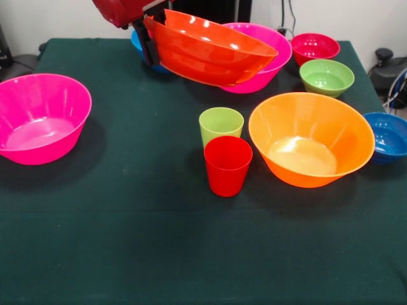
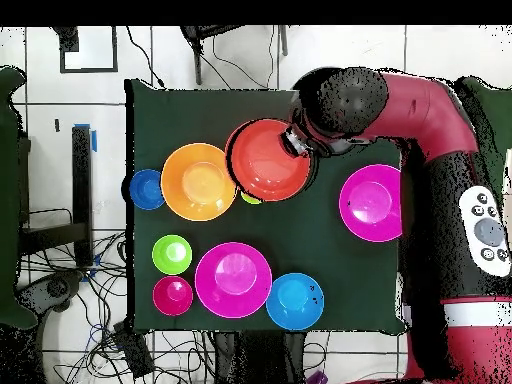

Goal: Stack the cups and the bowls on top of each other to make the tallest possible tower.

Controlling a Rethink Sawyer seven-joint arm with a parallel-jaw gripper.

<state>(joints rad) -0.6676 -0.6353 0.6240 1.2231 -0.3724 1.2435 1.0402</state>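
I see a red-orange bowl (image 1: pixel 213 54) held tilted in the air; pink, orange (image 1: pixel 311 140), green, blue bowls and two upright cups (image 1: pixel 227 165) sit unstacked.

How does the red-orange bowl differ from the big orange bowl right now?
The red-orange bowl is held tilted in the air by the gripper; the big orange bowl sits upright on the table. The red-orange bowl is redder and looks shallower; the big orange bowl is lighter. Both are empty, glossy and round.

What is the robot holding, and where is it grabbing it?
The pincer holds the red-orange bowl by its rim, lifted and tilted above the table.
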